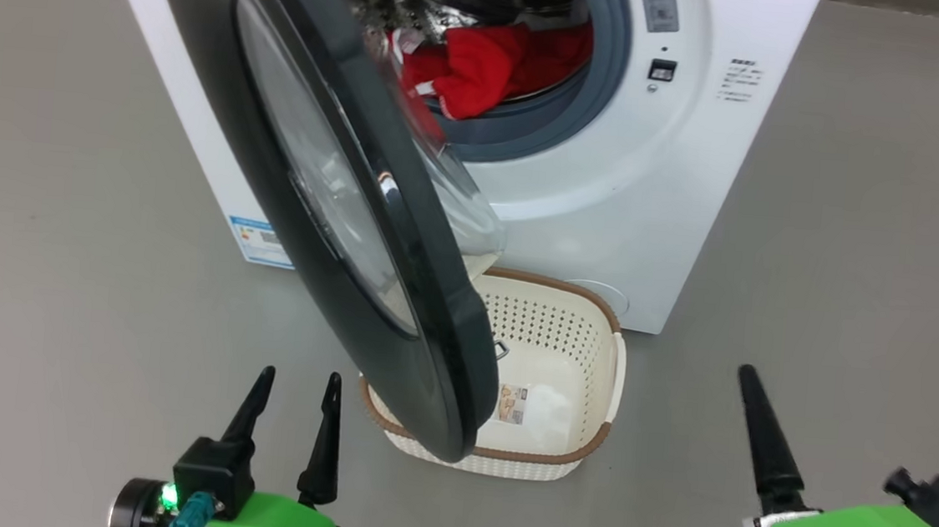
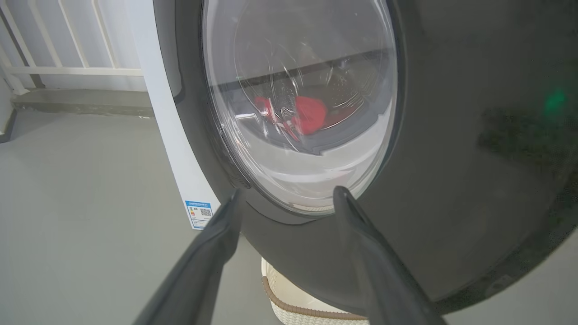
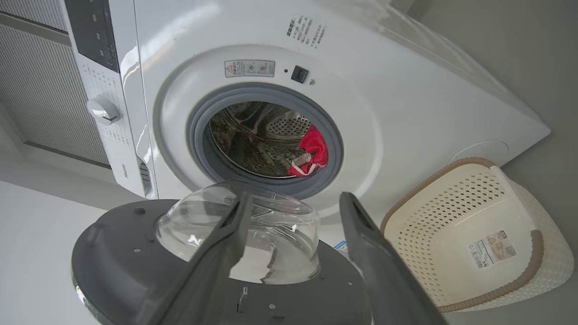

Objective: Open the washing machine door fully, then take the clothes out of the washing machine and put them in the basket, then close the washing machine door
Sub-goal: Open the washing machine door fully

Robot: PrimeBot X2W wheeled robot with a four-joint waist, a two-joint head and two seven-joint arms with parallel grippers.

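Observation:
The washing machine point(image 1: 651, 186) stands with its door point(image 1: 404, 242) swung partway out toward me. The red clothes point(image 1: 485, 68) lie at the drum's mouth, against the blue-grey gasket. Below the door, the cream basket point(image 1: 552, 329) sits on the floor with nothing in it, partly hidden by the door's edge. My left gripper point(image 1: 300, 376) is open at the lower left, near the door's outer face point(image 2: 451, 135), holding nothing. My right gripper point(image 3: 296, 196) is open, its fingers clear of the door; one finger point(image 1: 766, 438) shows right of the basket point(image 3: 451, 216).
Grey floor point(image 1: 59, 265) spreads on both sides of the machine. A blue label point(image 1: 258, 240) marks its lower left corner. A control panel with a knob point(image 3: 104, 110) sits on the machine's front. A white railing point(image 2: 67, 45) stands behind on the left.

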